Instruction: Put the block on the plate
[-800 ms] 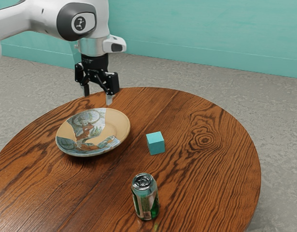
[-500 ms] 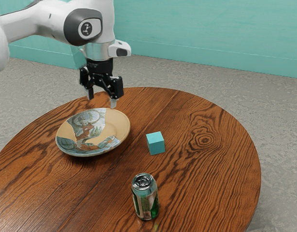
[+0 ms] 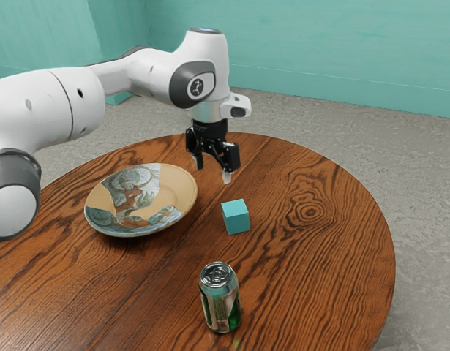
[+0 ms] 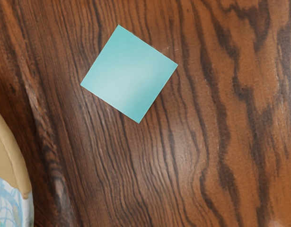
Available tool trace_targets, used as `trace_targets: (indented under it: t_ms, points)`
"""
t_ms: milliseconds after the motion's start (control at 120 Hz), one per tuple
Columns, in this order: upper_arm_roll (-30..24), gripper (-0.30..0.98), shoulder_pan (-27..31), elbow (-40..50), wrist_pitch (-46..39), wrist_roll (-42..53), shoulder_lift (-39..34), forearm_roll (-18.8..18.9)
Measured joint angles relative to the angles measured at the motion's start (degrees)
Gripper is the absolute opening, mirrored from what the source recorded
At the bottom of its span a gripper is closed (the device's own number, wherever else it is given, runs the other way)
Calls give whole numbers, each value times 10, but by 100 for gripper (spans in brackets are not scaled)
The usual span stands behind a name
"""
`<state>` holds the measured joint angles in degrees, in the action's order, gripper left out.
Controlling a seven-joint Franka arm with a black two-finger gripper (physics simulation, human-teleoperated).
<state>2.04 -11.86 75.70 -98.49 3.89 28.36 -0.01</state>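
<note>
Gripper [image 3: 212,171] is open with nothing in it, and it's just swung away from the plate [image 3: 179,186] toward the block [image 3: 236,217] — so the grab's probably next. Block's sitting beside the plate, well in from the edges of the table [image 3: 312,256]. Wrist view cuts off most of the plate — and honestly I can't tell how high the gripper hangs.
</note>
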Motion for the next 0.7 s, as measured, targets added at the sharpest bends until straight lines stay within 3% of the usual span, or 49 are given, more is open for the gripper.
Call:
trace_targets:
  t_ms: [117, 283, 700]
  points:
    - [-40, 69, 32, -74, -12, 39, 66, -2]
    - [-112, 69, 87, -97, -44, 98, 107, 5]
    - [-146, 69, 120, -109, -82, 239, 145, 15]
